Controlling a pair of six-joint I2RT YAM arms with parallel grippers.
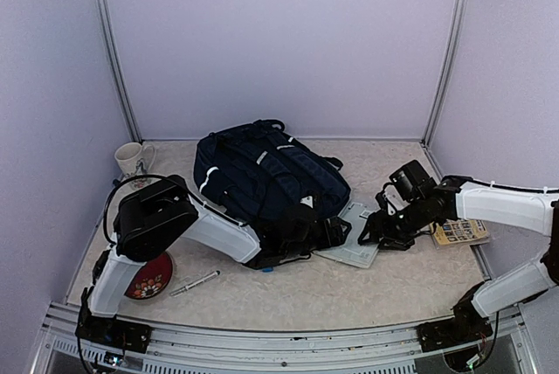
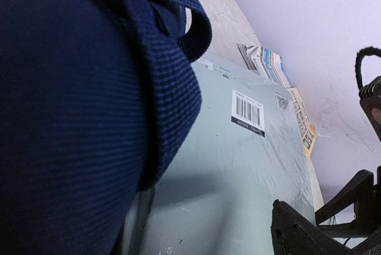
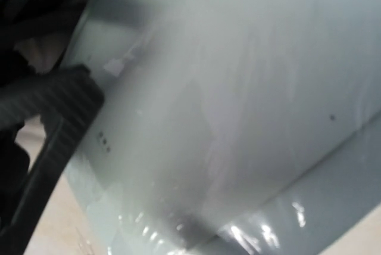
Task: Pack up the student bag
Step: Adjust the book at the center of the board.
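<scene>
The student bag (image 1: 262, 177) is a navy backpack lying flat mid-table; its fabric fills the left of the left wrist view (image 2: 71, 112). A pale grey-green flat package (image 1: 354, 250) with a barcode label lies at the bag's near right edge, partly under the fabric (image 2: 238, 165). My left gripper (image 1: 330, 232) is at that edge. One dark finger (image 2: 303, 234) shows over the package and the other is hidden by fabric, so the jaws stand apart. My right gripper (image 1: 371, 232) is partly open at the package's right side, and the package fills its wrist view (image 3: 226, 100).
A yellow book (image 1: 460, 232) lies under the right arm, and printed books (image 2: 265, 61) show beyond the package. A white mug (image 1: 131, 160) stands at the back left. A red patterned plate (image 1: 150, 278) and a pen (image 1: 194, 283) lie near the left arm's base.
</scene>
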